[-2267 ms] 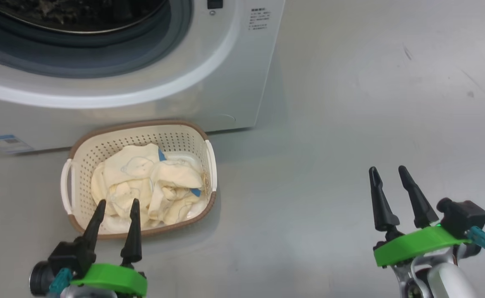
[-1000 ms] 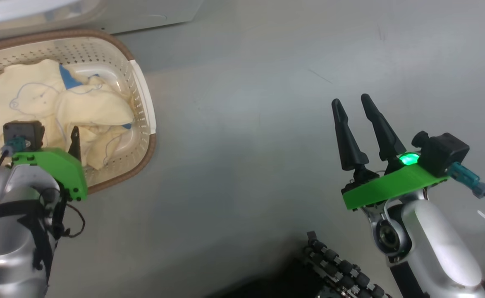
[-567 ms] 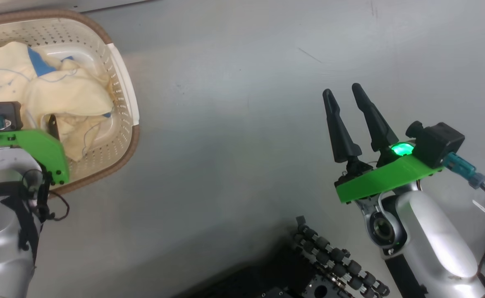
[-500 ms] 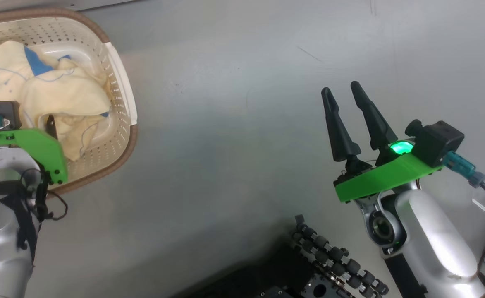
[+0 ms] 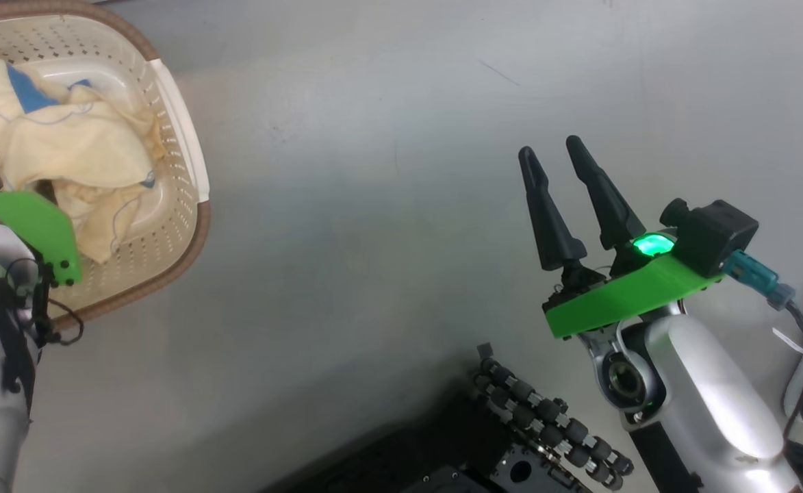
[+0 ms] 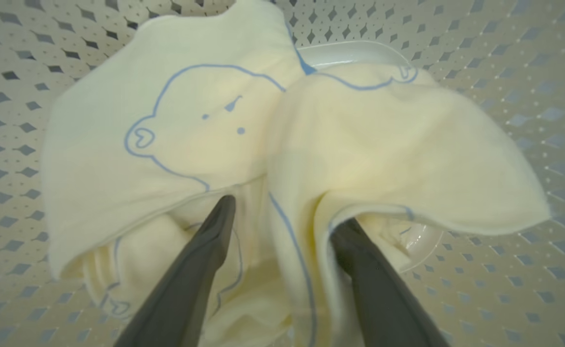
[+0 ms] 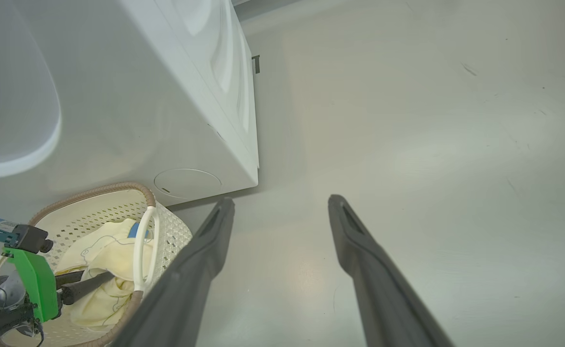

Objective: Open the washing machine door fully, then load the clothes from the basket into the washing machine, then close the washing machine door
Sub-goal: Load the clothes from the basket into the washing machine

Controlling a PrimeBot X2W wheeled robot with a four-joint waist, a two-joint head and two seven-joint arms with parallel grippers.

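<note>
- Left wrist view: the left claw (image 6: 287, 212) was spread wide and pushed down into the clothes (image 6: 176, 120). One dark finger stood on each side of a fold of cream cloth. The tip of the finger on the right of that view was tucked under a draped edge.
- A blue line-drawn bear face lay on the cloth just above the fingers. Around the pile rose the perforated wall of the basket (image 6: 504, 48), and a glossy bit of its floor showed beside the cloth.
- Head view: nearest, at the bottom edge, sat the robot's dark base (image 5: 552, 424) with its row of black rollers.
- Just above it the right claw (image 5: 548, 146) was spread and held nothing. It hung over bare grey floor (image 5: 374, 205), well apart from the basket, with a green light glowing on its bracket.
- At the left edge the left arm's green bracket reached over the brown rim of the basket (image 5: 189, 233), which stood on the floor. The clothes (image 5: 66, 150) lay heaped inside, with a bright blue patch near the top.
- Right wrist view: the right claw (image 7: 281, 201) pointed out over empty floor with its two fingers apart.
- Farther off, at the lower left of that view, the left claw's fingers lay in the clothes (image 7: 104, 250) inside the basket (image 7: 94, 190).
- Just behind the basket stood the white washing machine (image 7: 118, 96), its front panel close to the rim.
</note>
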